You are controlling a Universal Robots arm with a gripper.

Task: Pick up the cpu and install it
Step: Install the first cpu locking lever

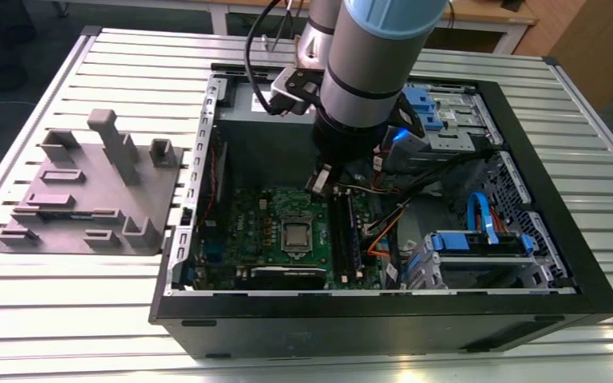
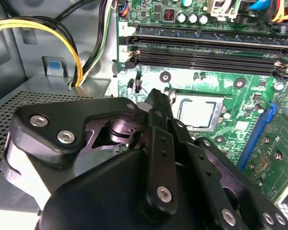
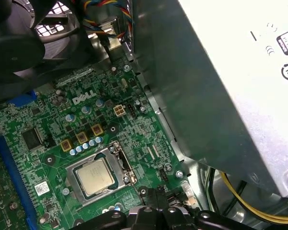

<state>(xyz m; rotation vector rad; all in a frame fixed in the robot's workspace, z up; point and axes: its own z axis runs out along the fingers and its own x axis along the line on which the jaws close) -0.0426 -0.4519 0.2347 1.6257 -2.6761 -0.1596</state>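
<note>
The cpu is a small silver-grey square lying flat in its socket on the green motherboard inside the open computer case. Both wrist views show it seated within the metal socket frame, cpu and cpu. My gripper hangs inside the case above the board, a little toward the back of the case from the socket. Its black fingers look pressed together with nothing between them, and their tips, gripper, stand apart from the chip.
The big grey metal power supply box stands close beside the gripper. Memory slots, yellow cables and a black fan surround the socket. A grey plastic fixture block sits on the slatted table at the exterior view's left.
</note>
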